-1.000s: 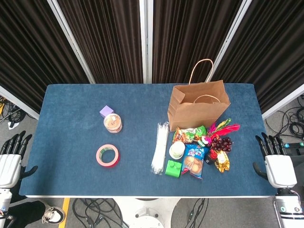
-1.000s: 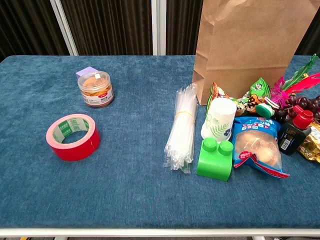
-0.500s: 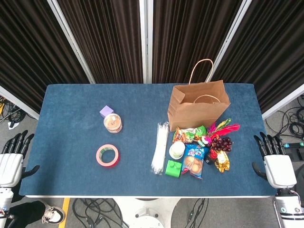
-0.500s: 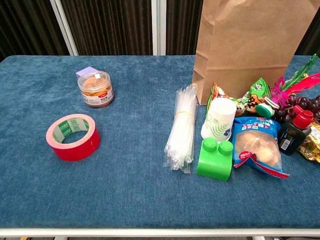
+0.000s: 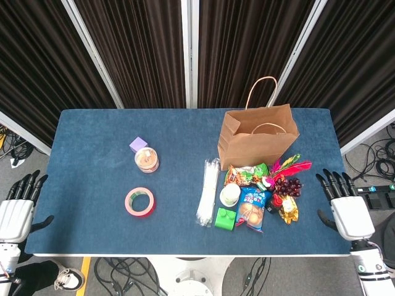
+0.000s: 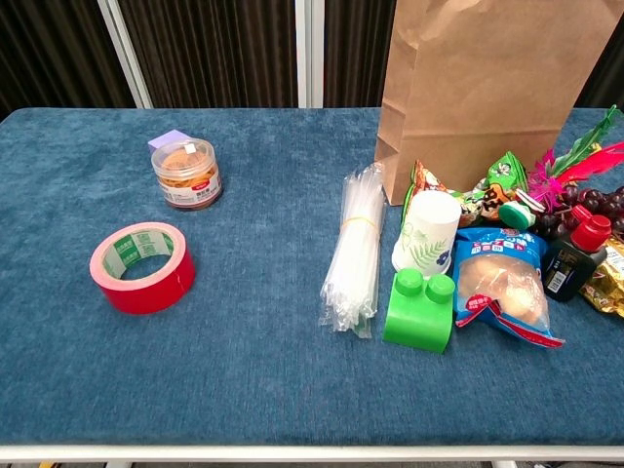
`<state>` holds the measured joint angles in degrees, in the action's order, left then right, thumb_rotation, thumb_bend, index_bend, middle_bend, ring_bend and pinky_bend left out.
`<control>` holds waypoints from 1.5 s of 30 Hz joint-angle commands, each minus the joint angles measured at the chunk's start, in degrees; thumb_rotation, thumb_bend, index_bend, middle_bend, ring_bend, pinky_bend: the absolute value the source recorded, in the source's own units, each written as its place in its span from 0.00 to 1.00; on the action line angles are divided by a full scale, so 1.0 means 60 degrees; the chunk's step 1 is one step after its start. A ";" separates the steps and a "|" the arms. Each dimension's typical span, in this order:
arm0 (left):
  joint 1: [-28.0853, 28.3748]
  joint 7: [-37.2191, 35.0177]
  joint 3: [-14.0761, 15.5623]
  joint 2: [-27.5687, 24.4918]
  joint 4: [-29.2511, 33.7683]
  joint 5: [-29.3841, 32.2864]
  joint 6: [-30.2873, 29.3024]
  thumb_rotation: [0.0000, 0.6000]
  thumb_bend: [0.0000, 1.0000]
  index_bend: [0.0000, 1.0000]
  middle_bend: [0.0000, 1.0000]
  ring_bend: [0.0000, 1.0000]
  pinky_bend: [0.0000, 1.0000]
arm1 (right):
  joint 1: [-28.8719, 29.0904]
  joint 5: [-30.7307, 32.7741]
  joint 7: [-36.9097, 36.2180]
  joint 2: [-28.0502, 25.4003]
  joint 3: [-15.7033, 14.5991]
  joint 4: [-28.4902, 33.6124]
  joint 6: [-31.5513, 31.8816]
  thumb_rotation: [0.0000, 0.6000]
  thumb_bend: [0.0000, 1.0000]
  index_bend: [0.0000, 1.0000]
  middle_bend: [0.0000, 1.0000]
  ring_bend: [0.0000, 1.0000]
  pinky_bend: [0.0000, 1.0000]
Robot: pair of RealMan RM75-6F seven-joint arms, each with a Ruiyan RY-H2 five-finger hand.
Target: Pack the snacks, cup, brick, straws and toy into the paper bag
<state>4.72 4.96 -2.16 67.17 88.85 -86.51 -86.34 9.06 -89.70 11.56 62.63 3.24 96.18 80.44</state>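
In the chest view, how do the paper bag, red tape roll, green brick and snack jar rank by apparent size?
1. Paper bag
2. Red tape roll
3. Green brick
4. Snack jar, though it stands farther from the camera, so this is unsure.

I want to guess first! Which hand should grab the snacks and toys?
Probably the right hand. It hovers open beside the table's right edge, close to the snack pile and paper bag. The left hand sits open past the far left edge.
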 commanded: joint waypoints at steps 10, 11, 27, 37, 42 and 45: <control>-0.0030 -0.0137 0.0061 0.0024 -0.0138 -0.0035 0.0011 1.00 0.18 0.11 0.11 0.01 0.14 | 0.1386 -0.0252 0.2426 0.0093 0.0631 -0.0518 -0.1160 1.00 0.18 0.15 0.13 0.05 0.12; -0.0028 -0.0144 0.0065 0.0028 -0.0147 -0.0031 0.0023 1.00 0.18 0.11 0.11 0.01 0.14 | 0.1527 -0.0260 0.2640 0.0089 0.0653 -0.0650 -0.1339 1.00 0.18 0.16 0.14 0.06 0.15; 0.0034 -0.0199 0.0114 0.0175 -0.0440 -0.0039 0.0186 1.00 0.18 0.11 0.10 0.01 0.14 | 0.2794 0.0578 0.4915 0.1119 0.0605 -0.2032 -0.3118 1.00 0.19 0.20 0.21 0.15 0.24; -0.0014 -0.0248 0.0161 0.0348 -0.0783 -0.0081 0.0117 1.00 0.18 0.11 0.10 0.01 0.14 | 0.3250 0.1005 0.5255 0.1853 0.0624 -0.2751 -0.3470 1.00 0.19 0.21 0.22 0.15 0.19; -0.0029 -0.0370 0.0175 0.0396 -0.0916 -0.0076 0.0122 1.00 0.18 0.11 0.11 0.01 0.14 | 0.3391 0.1162 0.5238 0.2145 0.0525 -0.3111 -0.3630 1.00 0.19 0.23 0.23 0.15 0.19; -0.0029 -0.0427 0.0175 0.0423 -0.0974 -0.0065 0.0137 1.00 0.18 0.11 0.10 0.01 0.14 | 0.3449 0.1194 0.5190 0.2284 0.0450 -0.3282 -0.3671 1.00 0.19 0.25 0.24 0.15 0.19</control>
<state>4.55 2.45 -1.11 69.67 83.07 -86.92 -85.53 29.63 -82.60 42.80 76.16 6.08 76.66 58.50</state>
